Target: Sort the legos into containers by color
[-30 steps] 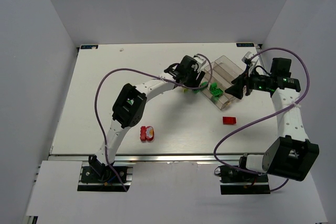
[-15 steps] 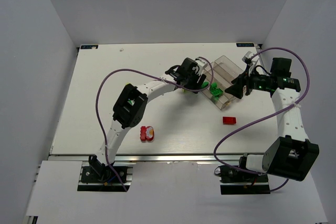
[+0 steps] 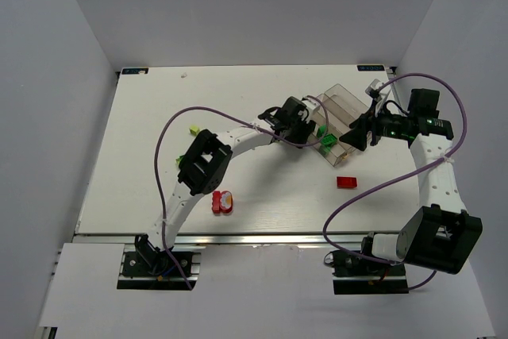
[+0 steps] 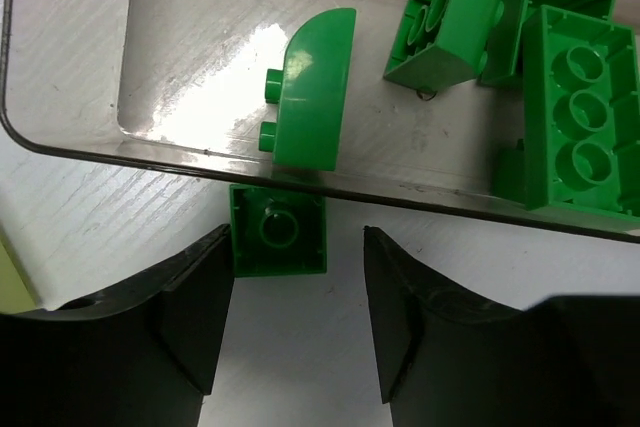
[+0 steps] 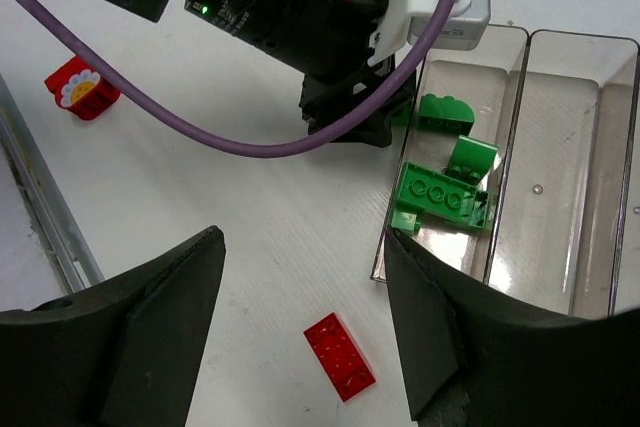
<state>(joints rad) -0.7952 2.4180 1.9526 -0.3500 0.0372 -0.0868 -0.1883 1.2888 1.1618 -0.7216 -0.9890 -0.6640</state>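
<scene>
The left end effector [image 4: 296,247] stands over the tabletop [image 3: 159,164] with its fingers spread. Between them lies a small green brick [image 4: 278,230], flat and hollow side up, close against one finger and clear of the other, so it is not pinched. This brick sits just outside the near wall of the clear tray [image 5: 521,117], at 6 o'clock from a curved green brick [image 4: 315,87] that lies inside the compartment. At 3 o'clock from the curved one, in the same compartment, are more green bricks, among them a long green brick [image 4: 582,127], hollow side up. The right end effector [image 5: 305,277] hovers by the tray's right side, spread wide and holding nothing. From the tabletop's centre, the tray is at 2 o'clock, a red brick [image 3: 346,182] at 4 o'clock, a red flower-marked piece [image 3: 223,202] at 7 o'clock and a pale yellow-green brick [image 3: 193,129] at 10 o'clock.
</scene>
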